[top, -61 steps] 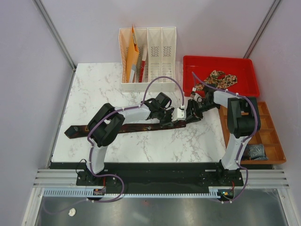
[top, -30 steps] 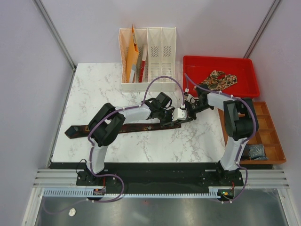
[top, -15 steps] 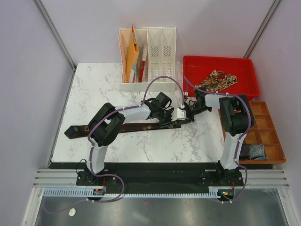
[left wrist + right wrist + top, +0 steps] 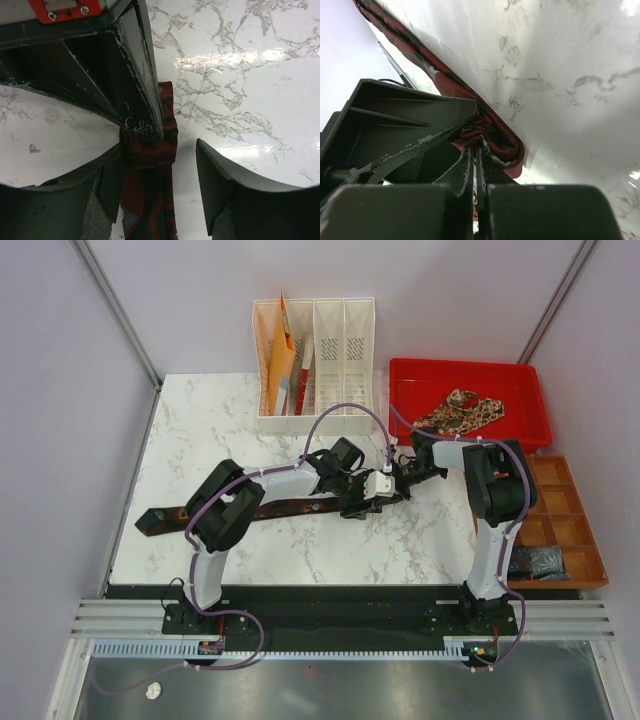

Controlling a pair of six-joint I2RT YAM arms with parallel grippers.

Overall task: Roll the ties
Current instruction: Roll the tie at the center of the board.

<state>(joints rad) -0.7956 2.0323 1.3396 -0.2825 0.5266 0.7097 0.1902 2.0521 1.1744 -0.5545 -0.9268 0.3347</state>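
Left end effector (image 4: pixel 159 150) straddles the maroon tie (image 4: pixel 150 200).

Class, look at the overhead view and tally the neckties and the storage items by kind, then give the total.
Neckties: 2, the dark maroon tie and the paisley tie
Trays: 2, the red tray and the brown compartment tray
File racks: 1, the white file rack
Total: 5

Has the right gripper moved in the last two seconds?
Yes. The right gripper, shut on the maroon tie, has crept left in the top view, closer to the left gripper.
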